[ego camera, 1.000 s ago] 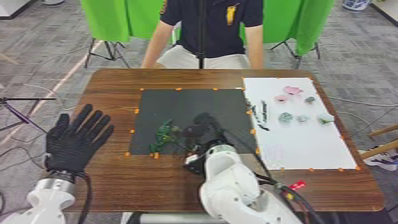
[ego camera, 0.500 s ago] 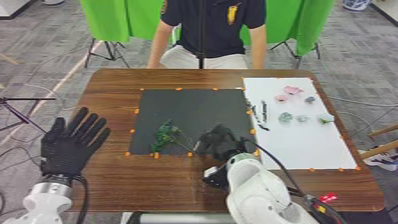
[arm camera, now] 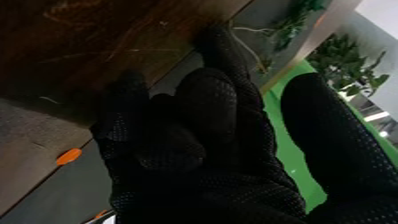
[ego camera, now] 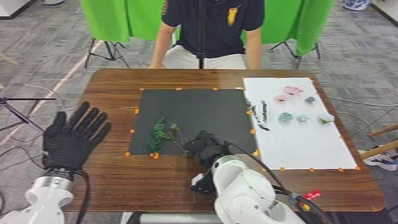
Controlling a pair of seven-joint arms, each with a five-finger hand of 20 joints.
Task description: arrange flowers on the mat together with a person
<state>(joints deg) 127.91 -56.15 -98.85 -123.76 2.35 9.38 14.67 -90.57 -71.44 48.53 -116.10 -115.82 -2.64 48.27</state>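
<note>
My right hand (ego camera: 206, 145) is low at the near right part of the dark mat (ego camera: 191, 107), its fingers relaxed beside the lower end of a thin stem (ego camera: 183, 143). That stem lies left of it and leads up to a small bloom (ego camera: 175, 128). Close by on the left rests a leafy green sprig (ego camera: 160, 135). In the right wrist view, my right hand (arm camera: 213, 165) has its thumb apart from loosely bent fingers, with a fingertip close to the thin stem (arm camera: 250, 47); greenery (arm camera: 293, 22) is beyond. My left hand (ego camera: 75, 140) is open, left of the mat.
On the white sheet (ego camera: 306, 145) at the right lie pink flowers (ego camera: 291, 90), pale green blooms (ego camera: 285, 117) and dark strokes. Orange tape pieces edge both sheets. A person sits across the table (ego camera: 111, 82), hands off the flowers. A red object (ego camera: 312, 194) is near my right arm.
My right hand went right and a little nearer, then came back left to the stem's lower end. The bloom and green sprig have shifted slightly left. My left hand stays nearly in place.
</note>
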